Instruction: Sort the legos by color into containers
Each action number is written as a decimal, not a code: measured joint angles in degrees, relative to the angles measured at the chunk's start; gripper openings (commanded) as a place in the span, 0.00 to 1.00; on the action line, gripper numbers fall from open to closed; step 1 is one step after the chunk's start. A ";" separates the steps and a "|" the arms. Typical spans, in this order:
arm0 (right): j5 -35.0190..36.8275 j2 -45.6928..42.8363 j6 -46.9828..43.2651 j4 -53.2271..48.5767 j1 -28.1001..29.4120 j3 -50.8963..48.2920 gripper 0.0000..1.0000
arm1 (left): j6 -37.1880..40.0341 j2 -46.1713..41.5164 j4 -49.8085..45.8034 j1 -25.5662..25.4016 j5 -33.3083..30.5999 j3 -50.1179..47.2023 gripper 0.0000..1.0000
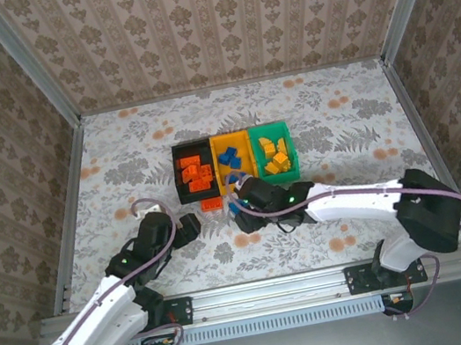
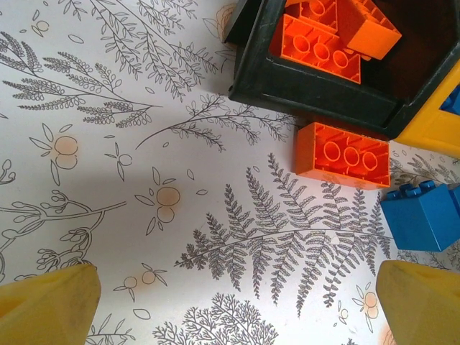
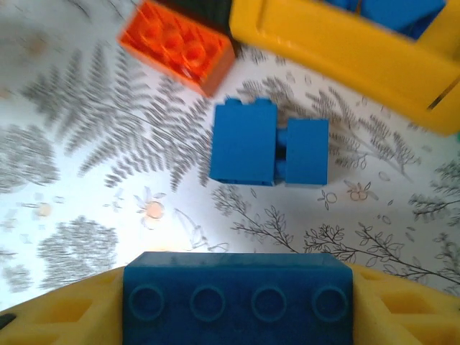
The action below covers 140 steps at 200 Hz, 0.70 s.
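Brick (image 3: 237, 296), blue, clamped in the right gripper (image 1: 239, 209) near the orange-yellow bin (image 3: 345, 54); left gripper (image 2: 237, 302) spread wide above the table (image 2: 108, 180).

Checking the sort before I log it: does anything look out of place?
Yes. One orange brick lies on the table just outside the black bin, and two blue bricks sit loose near the yellow bin. The right gripper holds another blue brick. Nothing looks damaged.

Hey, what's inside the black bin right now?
Red-orange bricks lie piled in the black bin. The left wrist view shows two studded ones just behind its front wall. Whatever lies under the pile is hidden, as is the bin floor beneath it.
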 measured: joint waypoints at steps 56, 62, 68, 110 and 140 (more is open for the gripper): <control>-0.35 5.53 -0.81 -1.42 -6.80 15.74 0.59 | -0.02 0.26 -0.02 0.52 0.74 0.00 1.00; -0.28 7.61 -0.79 -1.29 -8.02 18.10 0.60 | 0.00 0.26 -0.02 0.61 0.81 0.00 1.00; -0.26 9.62 -0.74 -1.14 -9.11 20.09 0.60 | 0.00 0.24 -0.04 0.74 0.96 0.00 1.00; 1.33 23.82 -0.26 -3.08 -14.45 32.06 0.68 | -0.02 0.17 -0.09 0.79 1.42 0.00 1.00; 2.38 28.48 0.31 -5.68 -15.67 35.82 0.87 | -0.02 -0.11 -0.11 0.79 1.68 0.00 1.00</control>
